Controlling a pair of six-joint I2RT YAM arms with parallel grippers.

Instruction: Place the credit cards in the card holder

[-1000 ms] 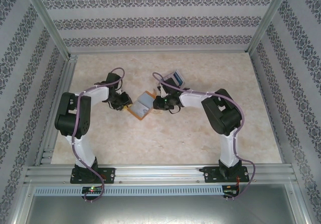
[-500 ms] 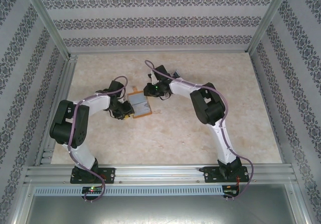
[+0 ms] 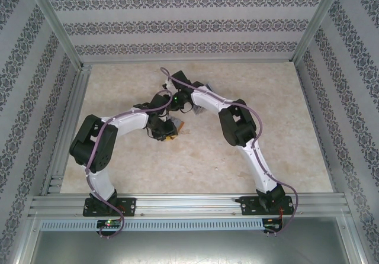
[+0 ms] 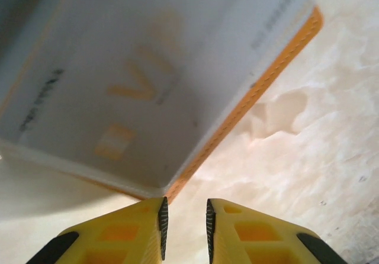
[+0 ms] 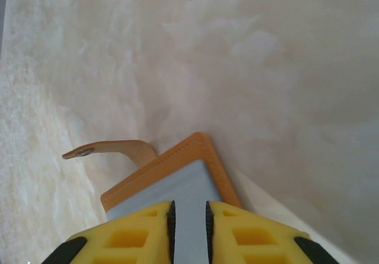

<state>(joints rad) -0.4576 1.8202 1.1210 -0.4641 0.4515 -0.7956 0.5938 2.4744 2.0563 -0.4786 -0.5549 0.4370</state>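
A small squarish orange-brown leather-like card holder is lying flat near the middle of the pale marbled table, with both arms reaching in over it from either side and covering most of it in the top view, so its heading cannot be told there.

One pale grey plastic sleeve of the open holder has a card's print showing through. In the left wrist view its long axis is running from lower left to upper right, with the stitched orange edge showing along its right side. The left gripper is hovering just off the near corner of the holder. Its yellow jaws are drawn to a narrow slit and are clasping nothing.

In the right wrist view one corner of the holder is pointing away from the camera, and its tan strap is curling up to the left. The right gripper is sitting over the holder. Its jaws are parted only slightly, and the holder's blank grey sleeve is showing through the gap. Whether the tips are touching it cannot be told.
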